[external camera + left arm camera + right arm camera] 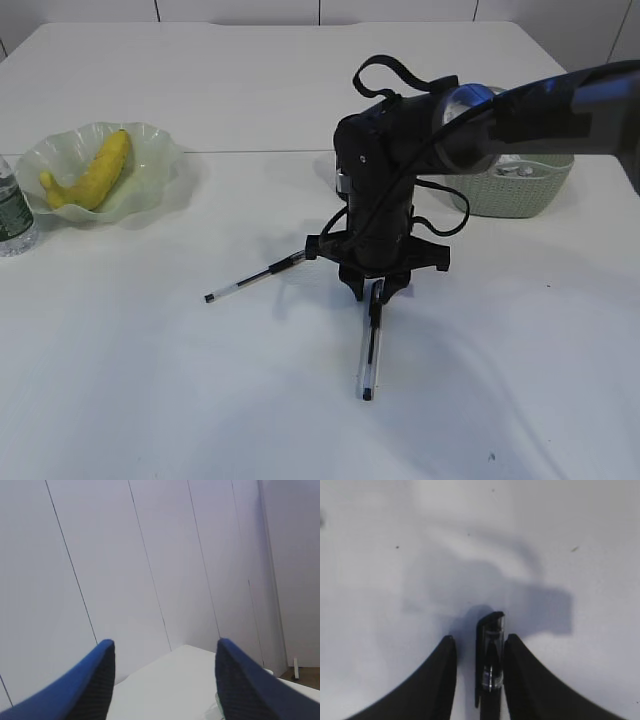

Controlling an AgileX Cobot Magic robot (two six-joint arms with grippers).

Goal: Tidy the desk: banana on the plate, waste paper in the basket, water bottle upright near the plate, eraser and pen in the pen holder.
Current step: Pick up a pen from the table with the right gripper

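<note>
With the banana (95, 172) already on the plate (160, 150) and the water bottle (12, 212) upright beside it, we judge the pen step is in hand. Our right end effector (377, 290) sits low over the tabletop (150, 380), jaws partly open and straddling one pen (371, 350); the right wrist view shows a gap on one side, so no grip yet. A second pen (255, 277) lies nearby. The left end effector (165, 680) is open, holding nothing. Next: close, lift, carry to the pen holder, which we cannot see. The basket (515, 190) stands behind the arm.
</note>
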